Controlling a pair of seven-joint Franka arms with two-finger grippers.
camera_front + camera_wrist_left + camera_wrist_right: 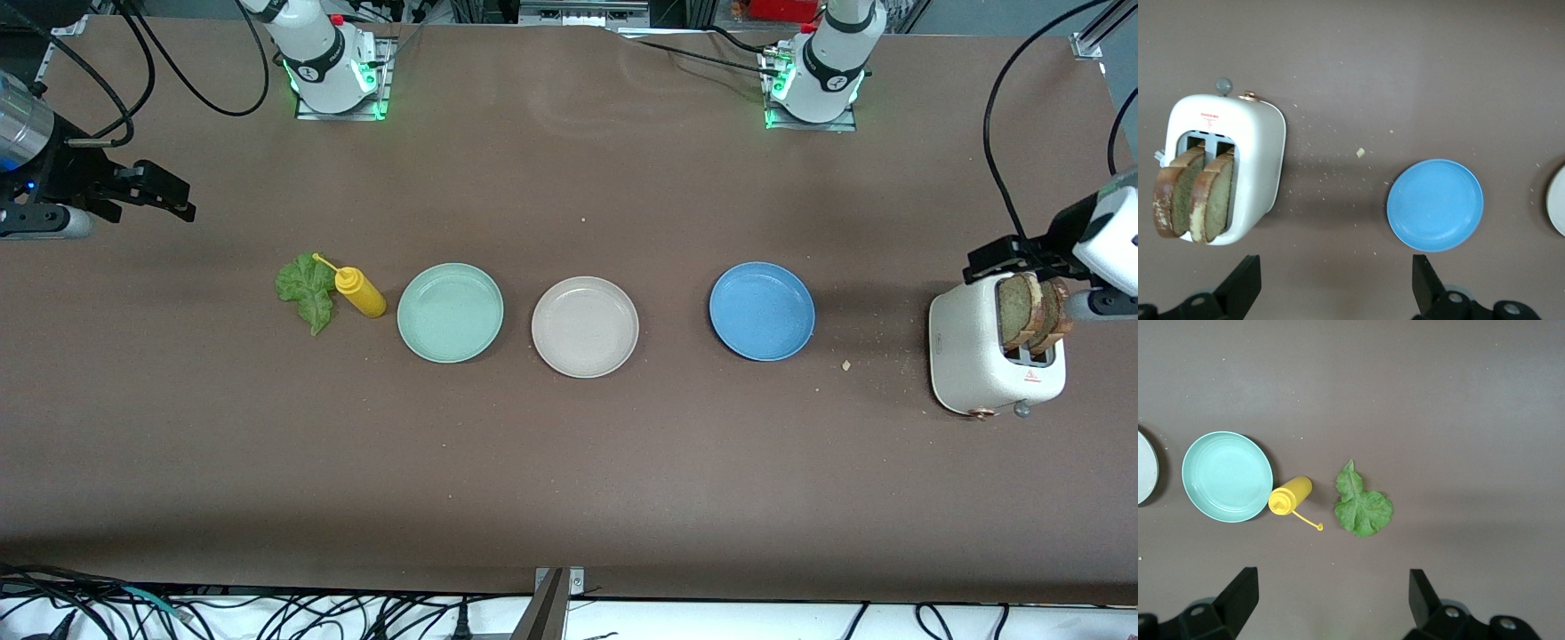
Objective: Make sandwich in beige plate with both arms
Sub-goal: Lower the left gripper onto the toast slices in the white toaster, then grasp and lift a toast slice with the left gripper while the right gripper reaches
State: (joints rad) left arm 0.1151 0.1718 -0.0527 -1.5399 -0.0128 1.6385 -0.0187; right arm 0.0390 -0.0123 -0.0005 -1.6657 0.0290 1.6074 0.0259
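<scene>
The beige plate (585,326) lies empty at the table's middle, between a mint-green plate (450,312) and a blue plate (762,310). Two bread slices (1031,311) stand in a white toaster (978,364) at the left arm's end; they also show in the left wrist view (1195,197). A green lettuce leaf (305,286) lies at the right arm's end and shows in the right wrist view (1361,503). My left gripper (1009,260) hangs open and empty over the toaster's edge (1336,270). My right gripper (164,196) hangs open and empty over bare table beside the lettuce (1331,583).
A yellow squeeze bottle (360,292) lies between the lettuce and the mint-green plate. Crumbs lie between the blue plate and the toaster. Black cables run along the table's edges.
</scene>
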